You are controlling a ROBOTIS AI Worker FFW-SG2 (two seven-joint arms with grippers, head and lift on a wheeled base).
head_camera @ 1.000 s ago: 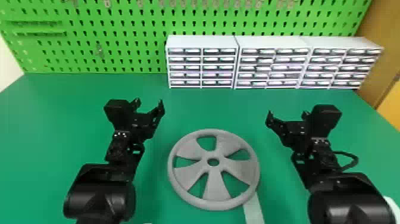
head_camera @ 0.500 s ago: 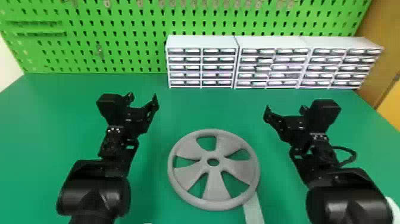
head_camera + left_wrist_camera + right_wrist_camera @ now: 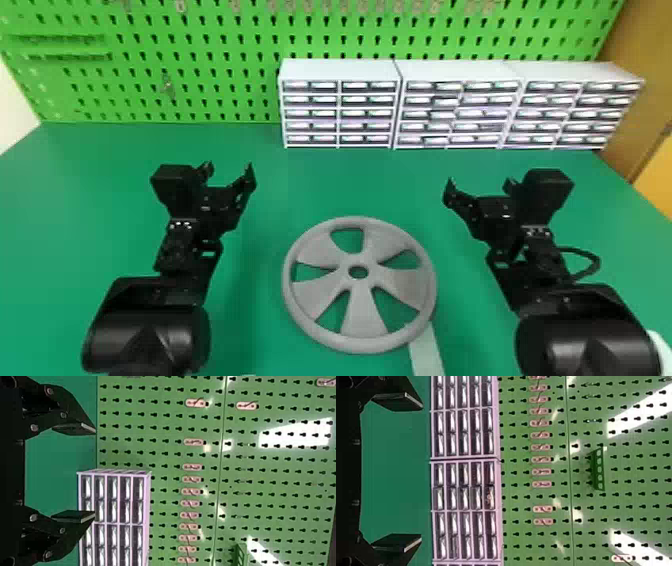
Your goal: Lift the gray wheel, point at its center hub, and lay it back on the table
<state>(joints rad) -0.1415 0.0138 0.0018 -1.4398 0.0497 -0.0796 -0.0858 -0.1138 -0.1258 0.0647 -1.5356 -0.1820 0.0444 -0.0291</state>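
The gray wheel (image 3: 362, 320) lies flat on the green table (image 3: 100, 150), its center hub (image 3: 358, 286) facing up. Left of the wheel and somewhat beyond it, apart from its rim, is the left gripper (image 3: 228, 167), its two fingers spread wide, with green tabletop and part of a drawer unit showing through the gap in its wrist view. The right gripper (image 3: 480, 184) is to the right of the wheel, also a little beyond it and apart from it, with its fingers wide as well. A pale strip (image 3: 427, 350) meets the wheel's near right edge. Well beyond the wheel are white drawer units (image 3: 340, 70), and behind them a green pegboard (image 3: 200, 47).
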